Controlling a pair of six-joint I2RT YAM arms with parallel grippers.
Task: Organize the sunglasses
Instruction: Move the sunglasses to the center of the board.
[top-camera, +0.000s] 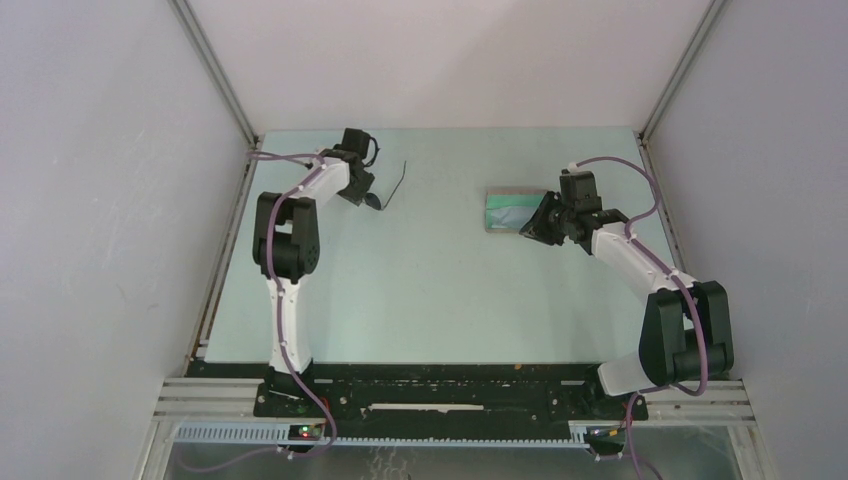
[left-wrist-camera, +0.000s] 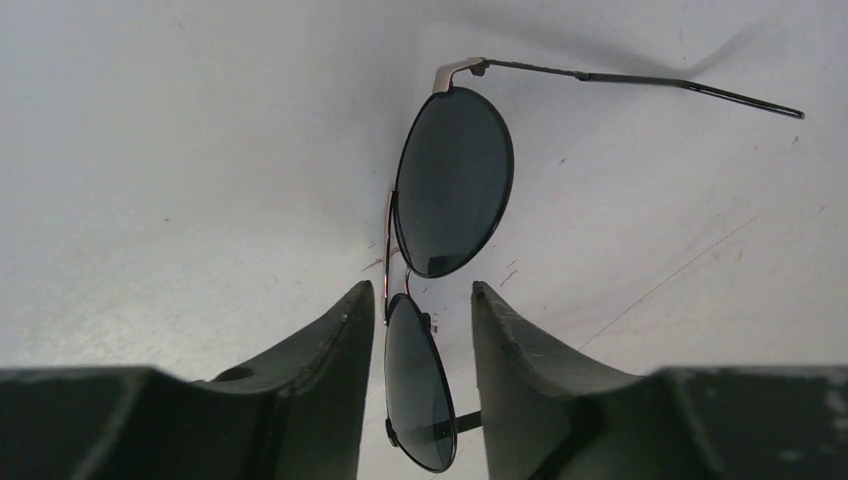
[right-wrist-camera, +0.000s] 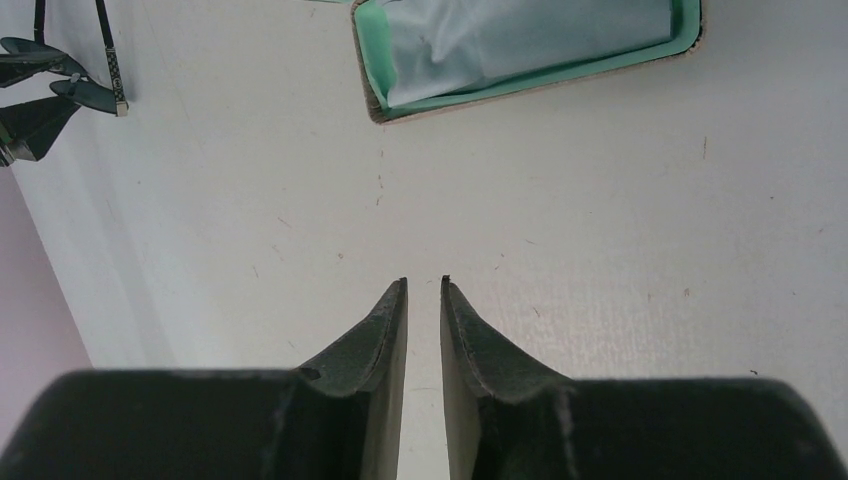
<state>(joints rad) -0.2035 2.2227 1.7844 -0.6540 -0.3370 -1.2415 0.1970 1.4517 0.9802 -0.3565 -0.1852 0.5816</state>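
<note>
Sunglasses: spotted near the far left corner of the tabletop. One dark lens is straddled by the left gripper and the other lies beyond its tips. Whether the frame is lifted or resting cannot be told.
Left gripper: fingers are spread, one on each side of the near lens, with slim gaps seen on both sides. No firm pinch is shown yet.
Risk at the lens: if the fingers are closed here, glass and thin wire rim would be squeezed. A smear, a twisted frame or a slip out of the grip could be expected.
Temple arm: swung wide open to the right, so it could be snagged on the way across.
Case: lying open towards the far right corner, with its green lining filled by a light blue cloth.
Risk at the case: the room is taken by the cloth, so unfolded sunglasses may be left perched on top, not seated.
Right gripper: held just beside the case, fingers almost pressed together, nothing between them.
Risk on the right: the case is not being steadied, so it could be shoved away when the frame is lowered in.
</note>
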